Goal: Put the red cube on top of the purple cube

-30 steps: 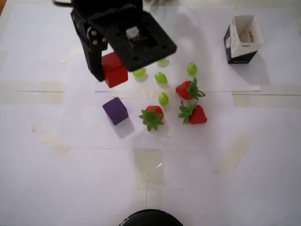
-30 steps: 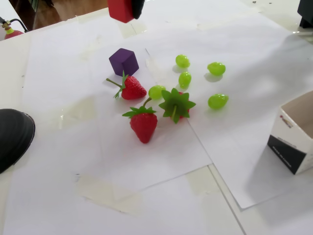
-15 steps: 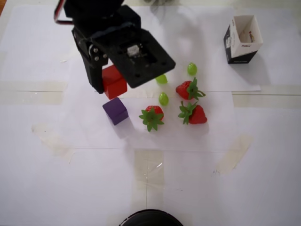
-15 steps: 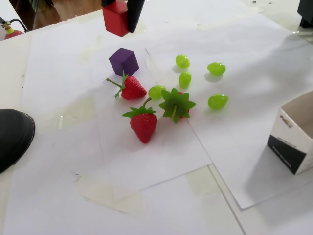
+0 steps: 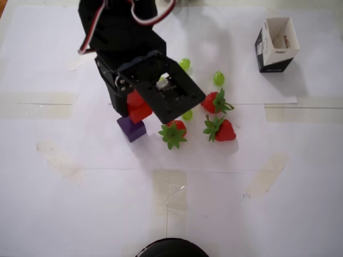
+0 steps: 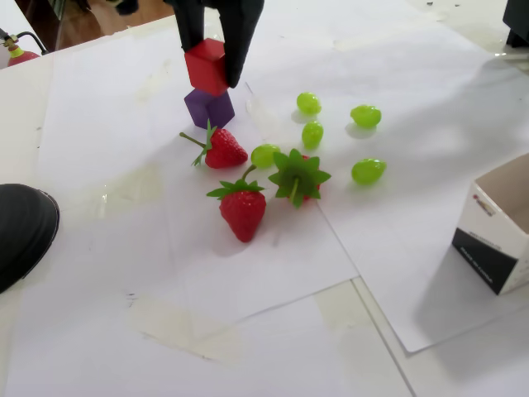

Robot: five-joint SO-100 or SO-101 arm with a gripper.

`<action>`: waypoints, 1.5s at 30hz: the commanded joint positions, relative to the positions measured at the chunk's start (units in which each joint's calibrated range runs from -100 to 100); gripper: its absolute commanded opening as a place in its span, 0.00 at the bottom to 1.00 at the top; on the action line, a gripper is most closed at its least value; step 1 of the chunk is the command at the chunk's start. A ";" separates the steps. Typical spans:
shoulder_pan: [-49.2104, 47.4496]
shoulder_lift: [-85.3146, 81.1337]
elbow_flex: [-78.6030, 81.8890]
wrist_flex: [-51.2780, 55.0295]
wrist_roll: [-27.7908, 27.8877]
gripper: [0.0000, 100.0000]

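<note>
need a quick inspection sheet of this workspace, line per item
surface: white paper sheets taped down on a table
job's things: red cube held just over the purple cube; whether they touch cannot be told
clutter: three strawberries, green grapes, open carton box
grippers: gripper shut on the red cube, fingers on either side of it
cables: red and white wires on the arm in the overhead view
surroundings: dark round object at the fixed view's left edge; wooden floor beyond the table

a table (image 6: 99,347) covered in taped white paper (image 6: 273,265) carries strawberries (image 6: 242,211), green grapes (image 6: 367,170), the purple cube (image 6: 208,109) and a carton box (image 5: 276,44).
</note>
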 commanded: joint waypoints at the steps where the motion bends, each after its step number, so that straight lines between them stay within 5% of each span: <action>1: 0.28 -1.34 -4.12 -2.62 0.20 0.04; 45: 1.45 3.56 -6.58 -4.74 1.12 0.08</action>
